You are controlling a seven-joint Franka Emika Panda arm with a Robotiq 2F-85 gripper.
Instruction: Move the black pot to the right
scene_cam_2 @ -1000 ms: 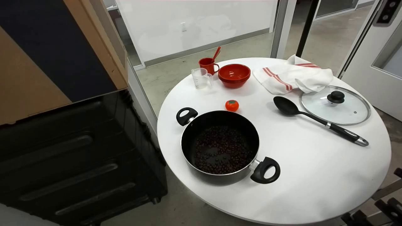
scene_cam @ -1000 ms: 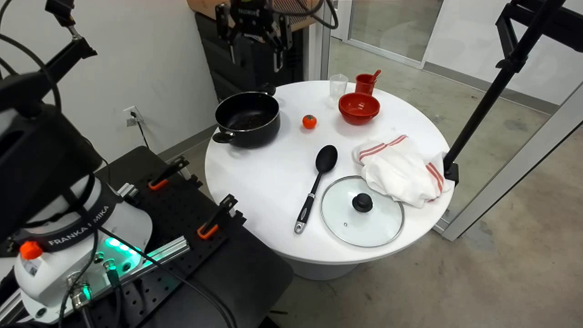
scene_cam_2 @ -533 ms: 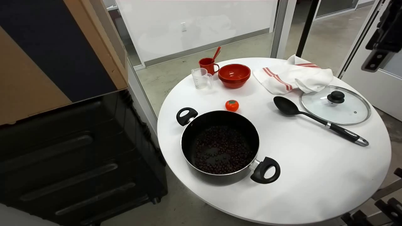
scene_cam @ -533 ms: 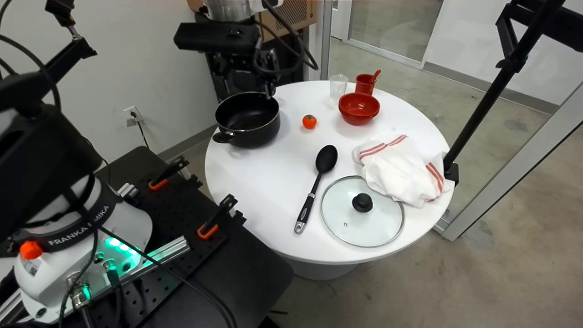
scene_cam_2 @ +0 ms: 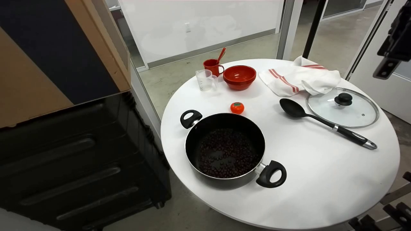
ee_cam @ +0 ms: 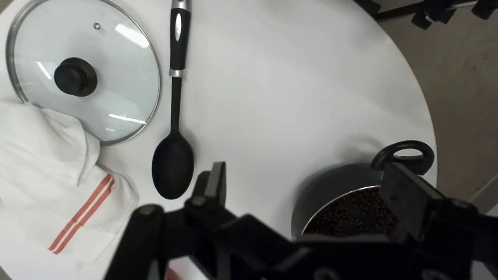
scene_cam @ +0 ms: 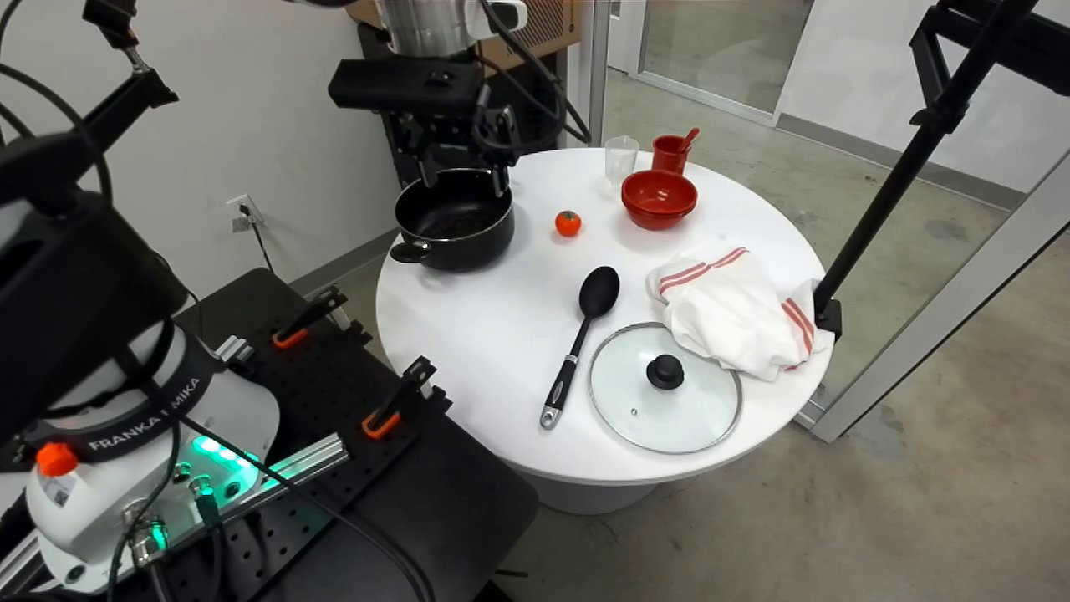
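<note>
The arm's up high with its wrist aimed down, and the gripper hangs above the round white table. Its fingers are spread wide apart, gripping nothing. The black pot is well below the fingertips and off to one side, sitting upright close to the table edge nearest the big black ribbed box. In the wrist view, a slice of it peeks into the gap, and the finger at the right of that view covers part of its rim and one handle. There's a layer of dark red bean-looking stuff in the bottom. A red tomato sits near the pot, further in from the edge, while the glass lid and black spoon lie toward the opposite edge.
</note>
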